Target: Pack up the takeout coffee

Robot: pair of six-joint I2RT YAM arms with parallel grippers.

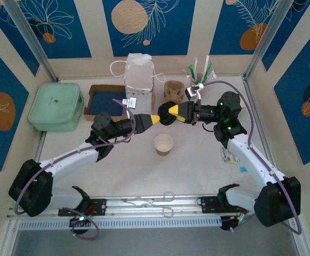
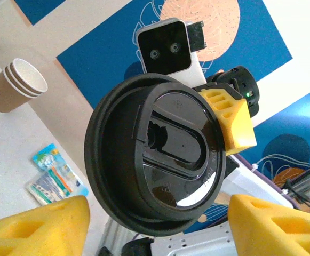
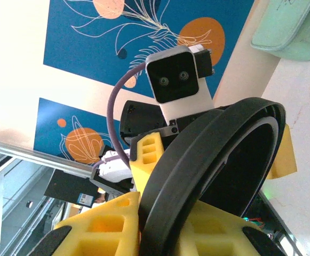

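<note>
black lid (image 2: pixel 160 160) pinched in right gripper (image 1: pixel 172 112), between open left gripper (image 1: pixel 155 119)

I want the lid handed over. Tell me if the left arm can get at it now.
Likely yes: right fingers pinch the lid by one edge; the open left fingers flank it.

Overhead camera: fixed high behind the arm bases, looking down and forward across the whole table (image 1: pixel 133 170) to the back wall (image 1: pixel 160 21), from a distance. Left wrist camera (image 3: pixel 179 85): tilted, very close, facing the top of the black lid (image 2: pixel 160 160), with the right wrist camera (image 2: pixel 168 50) just behind the lid. Right wrist camera: closer still, looking along the lid's rim toward its counterpart. Both wrist views share the lid. The overhead view places it near the table's middle.
</note>
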